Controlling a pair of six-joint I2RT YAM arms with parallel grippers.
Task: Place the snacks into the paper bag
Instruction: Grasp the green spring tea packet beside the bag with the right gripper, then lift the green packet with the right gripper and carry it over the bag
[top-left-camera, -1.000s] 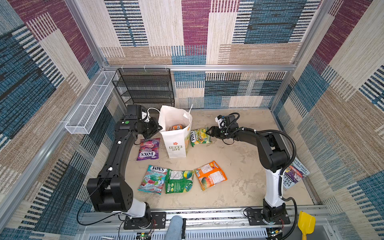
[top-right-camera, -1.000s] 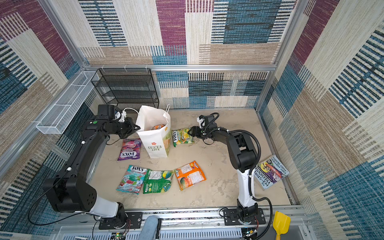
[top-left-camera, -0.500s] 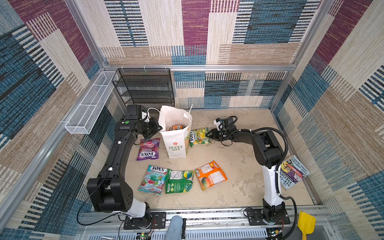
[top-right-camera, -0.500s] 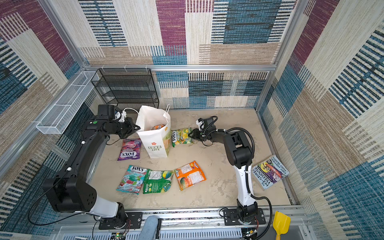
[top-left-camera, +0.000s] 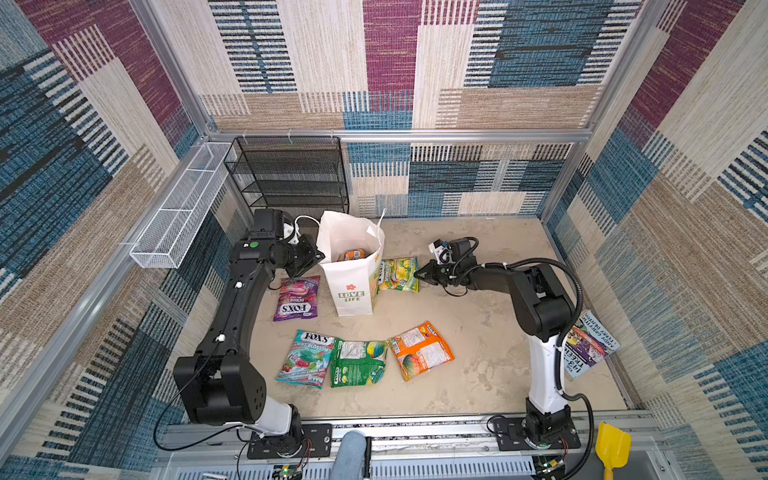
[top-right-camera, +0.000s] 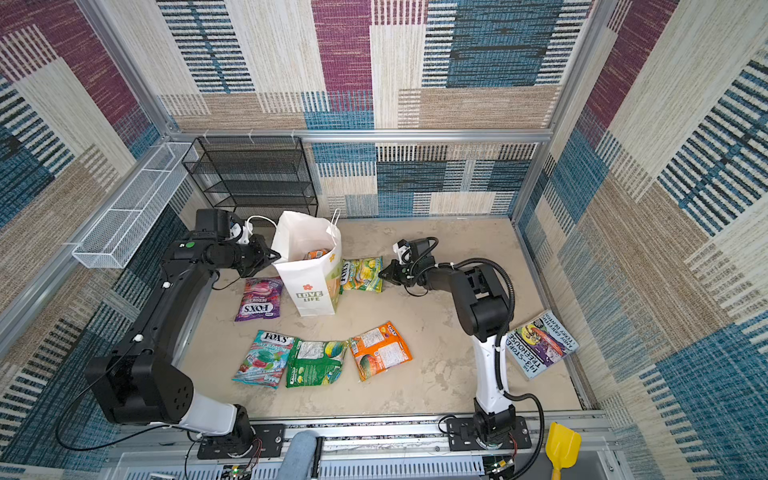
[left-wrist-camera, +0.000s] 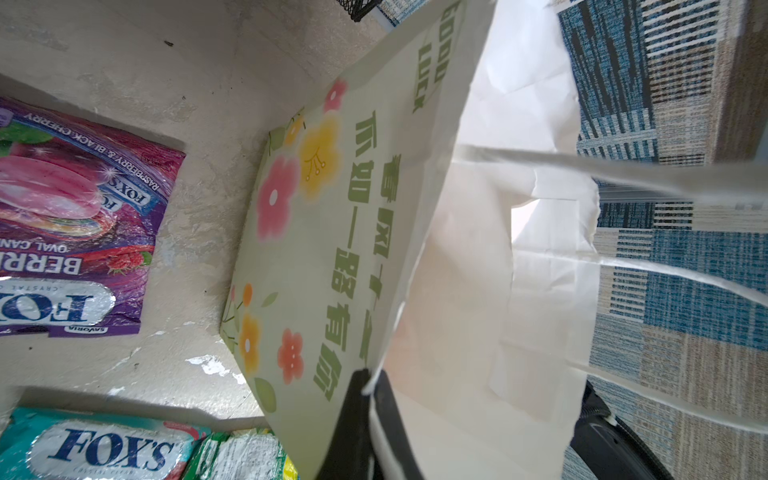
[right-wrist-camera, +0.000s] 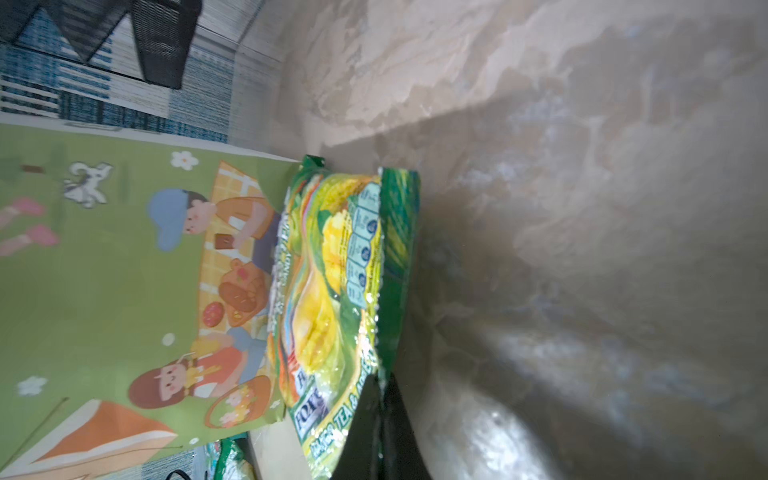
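- Your desk (top-left-camera: 478, 332) is a mottled beige surface.
- The paper bag (top-left-camera: 351, 286) stands upright on it, toward the back.
- The purple packet (top-left-camera: 296, 298) lies flat left of the bag, and the yellow-green packet (top-left-camera: 398, 275) just beside its right.
- The teal packet (top-left-camera: 306, 357), green packet (top-left-camera: 358, 362) and orange packet (top-left-camera: 422, 350) form a front row.
- A magazine (top-left-camera: 590, 345) sits at the right edge, and a wire rack (top-left-camera: 291, 178) at the back.

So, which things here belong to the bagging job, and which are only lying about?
Job: paper bag, yellow-green packet, purple packet, teal packet, green packet, orange packet, packet already bagged.
Lying about: magazine, black wire rack, white wire basket, yellow scoop.
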